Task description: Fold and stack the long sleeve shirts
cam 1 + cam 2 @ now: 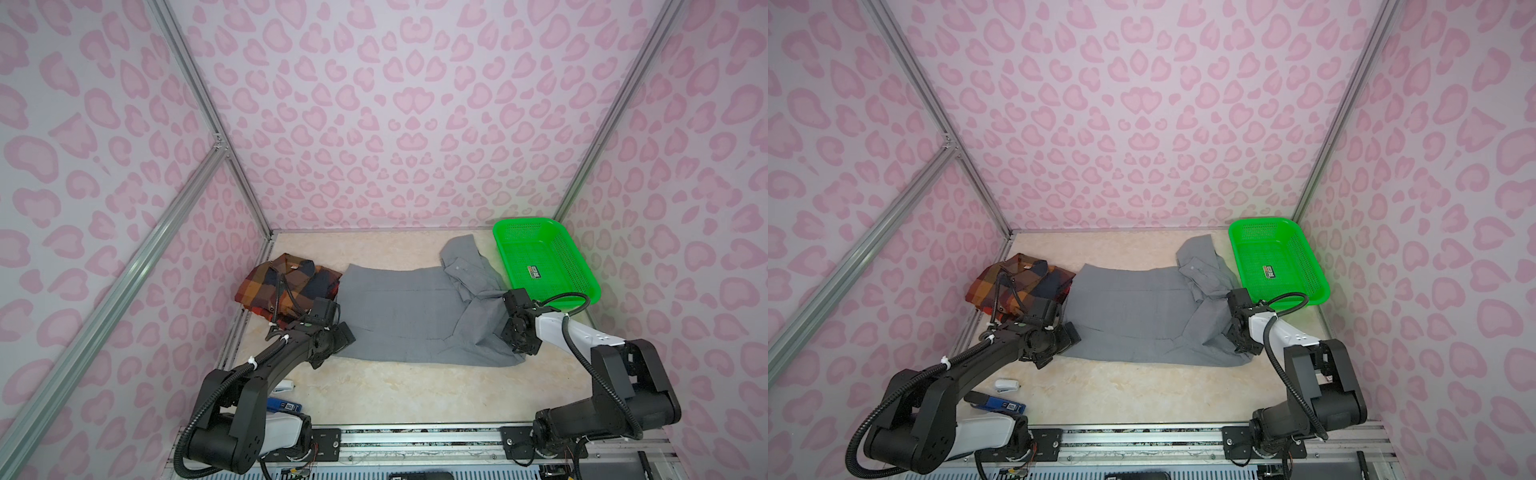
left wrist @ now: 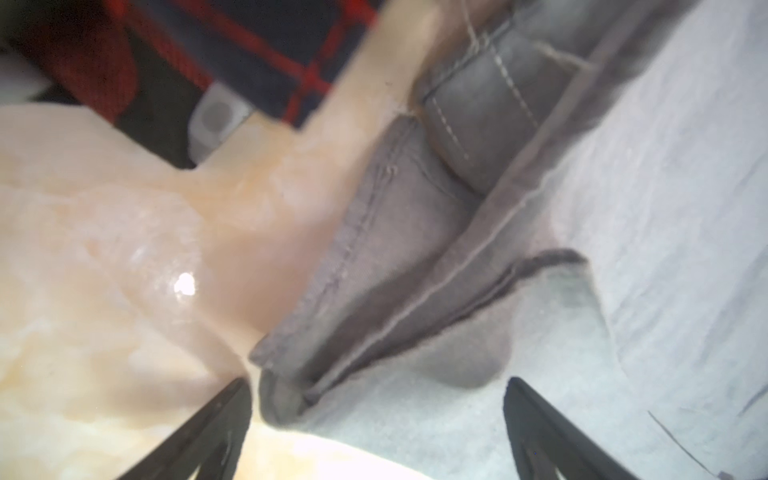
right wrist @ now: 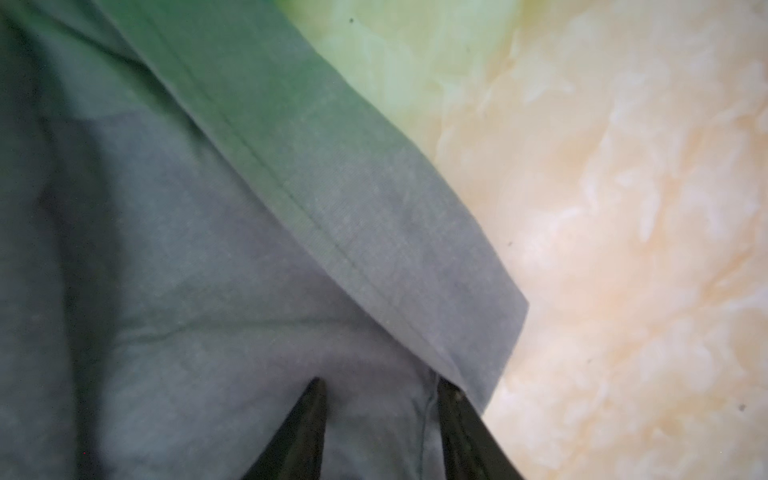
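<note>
- A plain gray long sleeve shirt (image 1: 407,316) with a collar lies spread out in the middle of the shiny cream surface (image 1: 395,395) in both top views. Its collar end is on the right of the frame and its bottom hem is on the left.
- A plaid long sleeve shirt (image 1: 286,286) in orange, red, brown and navy squares sits folded at the left of the frame, just beside the gray shirt's hem.
- A green plastic basket (image 1: 548,249) full of little holes stands at the back right of the surface, just beside the gray shirt's collar end.
- The left pincer (image 2: 378,380) is down low at the lower left corner of the gray shirt. Its two fingers are spread wide and it holds nothing. In the left wrist view, the hem corner lies just ahead of the tips.
- The right pincer (image 3: 382,384) is down on the lower right edge of the gray shirt. Its fingers are a little apart, with gray cloth between them. I cannot tell if they pinch the cloth.
- A small white thing (image 1: 1007,385) and a blue thing (image 1: 998,403) lie on the surface at the lower left, near the left arm.
</note>
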